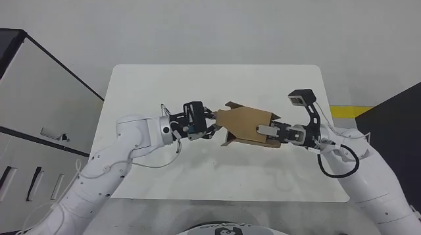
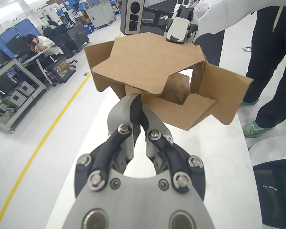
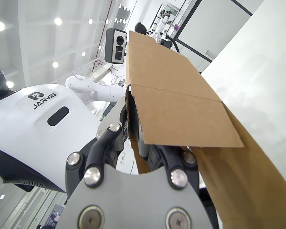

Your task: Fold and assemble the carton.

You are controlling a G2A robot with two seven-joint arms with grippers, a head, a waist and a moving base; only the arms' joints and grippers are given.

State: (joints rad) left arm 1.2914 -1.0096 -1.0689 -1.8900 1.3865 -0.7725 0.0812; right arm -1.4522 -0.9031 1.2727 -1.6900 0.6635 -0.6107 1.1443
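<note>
While held over table (image 1: 197, 83), carton (image 1: 248, 123), left hand (image 2: 137, 101) pinching it, right hand (image 3: 131, 122) seemingly clamping it

My right gripper (image 3: 132, 129) clamps the corrugated edge of the carton (image 3: 171, 89), creased panel running away from me, one flap overhanging, white table (image 3: 257, 67) alongside

Counted on inspection: one carton (image 1: 248, 124), brown cardboard. Recorded two grippers, namely the left gripper (image 2: 136, 104) and the right gripper (image 1: 264, 130). Logged one table (image 1: 197, 83), white.
</note>
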